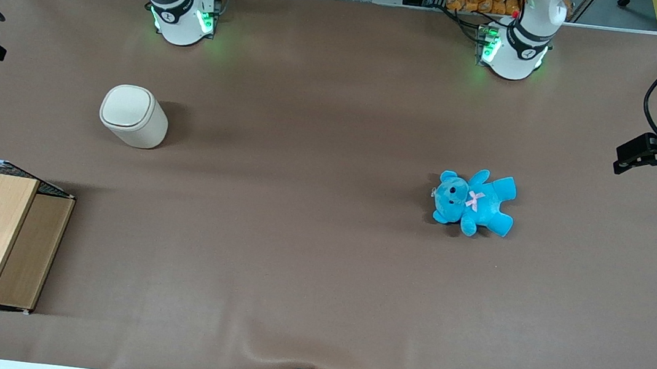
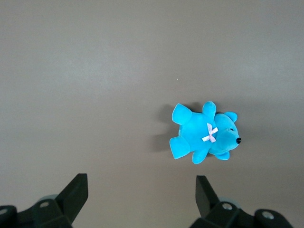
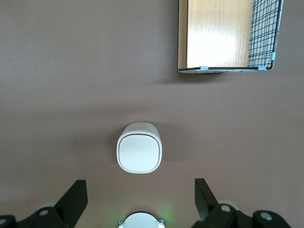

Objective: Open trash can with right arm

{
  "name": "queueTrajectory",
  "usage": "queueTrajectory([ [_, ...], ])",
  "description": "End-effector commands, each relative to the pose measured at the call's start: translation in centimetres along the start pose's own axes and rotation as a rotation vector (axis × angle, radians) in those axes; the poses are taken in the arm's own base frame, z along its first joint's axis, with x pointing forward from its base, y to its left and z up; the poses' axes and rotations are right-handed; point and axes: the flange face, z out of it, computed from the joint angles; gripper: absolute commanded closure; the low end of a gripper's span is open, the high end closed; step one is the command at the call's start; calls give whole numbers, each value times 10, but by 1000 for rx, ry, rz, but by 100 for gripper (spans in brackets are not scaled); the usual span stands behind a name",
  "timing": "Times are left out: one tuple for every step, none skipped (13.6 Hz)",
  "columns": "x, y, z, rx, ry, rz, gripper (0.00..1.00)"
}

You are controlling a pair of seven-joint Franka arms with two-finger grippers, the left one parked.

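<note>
Trash can (image 3: 139, 154) lid shut, gripper (image 3: 139, 199) above, wooden box (image 3: 219, 33) nr

We see a blue teddy (image 2: 202, 135) lying on the brown bench (image 2: 95, 80), at about four o'clock from the middle of the left wrist view. It lies on its back, a pale pink bow on its chest, its head toward three o'clock and its legs toward nine. Two black fingers (image 2: 73, 194) of the parked arm stand well apart at six o'clock, nothing between them.
</note>
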Motion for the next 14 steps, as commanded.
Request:
queueTrajectory([
  [-5, 0, 1, 10, -11, 8, 0],
  [-6, 1, 4, 14, -31, 9, 0],
  [-6, 1, 10, 16, -60, 10, 0],
  [-3, 0, 18, 16, -88, 3, 0],
  [1, -2, 26, 11, -106, -13, 0],
  [4, -4, 34, 4, -125, -21, 0],
  [7, -3, 44, 5, -147, -19, 0],
  [8, -3, 54, 7, -168, -20, 0],
  [8, -3, 65, 9, -191, -19, 0],
  [8, -2, 74, 10, -206, -19, 0],
  [9, -2, 86, 12, -228, -19, 0],
  [7, -2, 101, 14, -254, -20, 0],
  [7, -2, 115, 16, -271, -19, 0],
  [6, -2, 129, 17, -289, -19, 0],
])
